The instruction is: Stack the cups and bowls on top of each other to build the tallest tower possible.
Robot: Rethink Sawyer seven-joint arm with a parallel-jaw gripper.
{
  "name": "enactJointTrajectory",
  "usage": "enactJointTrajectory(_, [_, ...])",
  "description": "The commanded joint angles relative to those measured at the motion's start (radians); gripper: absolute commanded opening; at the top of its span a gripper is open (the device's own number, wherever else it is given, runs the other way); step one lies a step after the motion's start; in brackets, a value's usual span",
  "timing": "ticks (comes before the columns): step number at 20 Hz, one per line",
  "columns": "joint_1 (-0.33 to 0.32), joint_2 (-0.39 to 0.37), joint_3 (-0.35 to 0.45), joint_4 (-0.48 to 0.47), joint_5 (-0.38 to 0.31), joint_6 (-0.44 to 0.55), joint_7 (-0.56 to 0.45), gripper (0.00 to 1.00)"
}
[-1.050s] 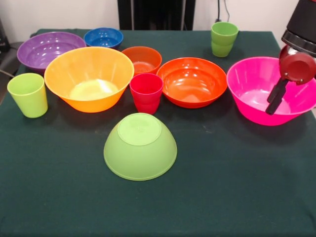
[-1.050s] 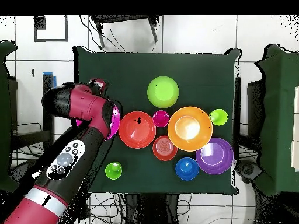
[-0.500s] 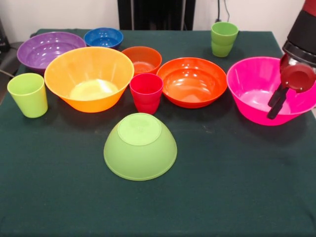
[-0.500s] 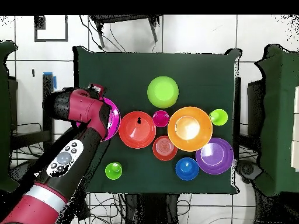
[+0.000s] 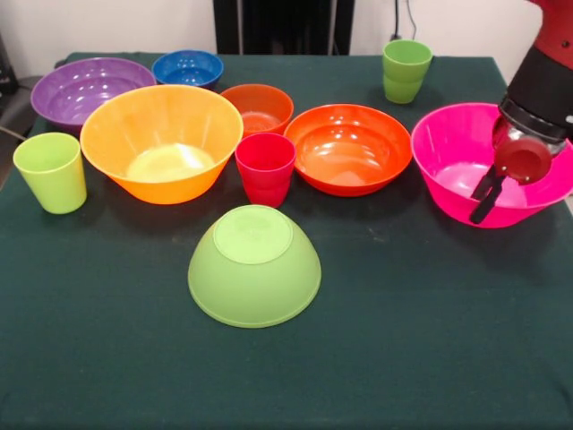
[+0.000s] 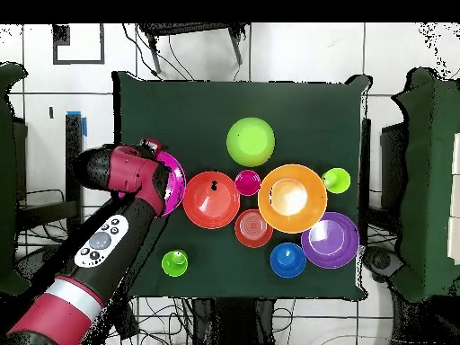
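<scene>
Right now my gripper [image 5: 484, 194] hangs at the near rim of the pink bowl [image 5: 457, 161]; one dark finger crosses the rim wall, and I can't tell if the fingers pinch the rim or just sit beside it, so grip state unknown. No tower exists yet: the lime green bowl [image 5: 254, 264] sits rim-down alone at the front of the table [image 5: 403, 358], well apart from the pink bowl, which stands at the table's edge. The orange bowl [image 5: 349, 148] is just beside the pink one, nearly touching. The red cup [image 5: 265, 168] stands between the yellow-orange bowl [image 5: 161, 143] and the orange bowl, directly behind the green bowl. Risks, as I judge them: a thin one-sided rim pinch on a big glossy bowl can slip or let it tilt on lift; dragging instead of lifting would shove it into the orange bowl or off the table edge; carrying it low toward the green bowl could clip the red cup; setting it off-centre on the small upturned base would let it slide off.
</scene>
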Motion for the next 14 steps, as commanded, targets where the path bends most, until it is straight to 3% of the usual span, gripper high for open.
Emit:
enactJointTrajectory(1, [0.012,0.056,0.115,-0.018,-0.062,-0.008,0.052,0.0])
enactJointTrajectory(8, [0.002,0.04,0.123,-0.005,-0.085,-0.021,0.001,0.0])
enactJointTrajectory(14, [-0.022,-0.04,0.186,0.069,-0.076,-0.039,-0.05,0.0])
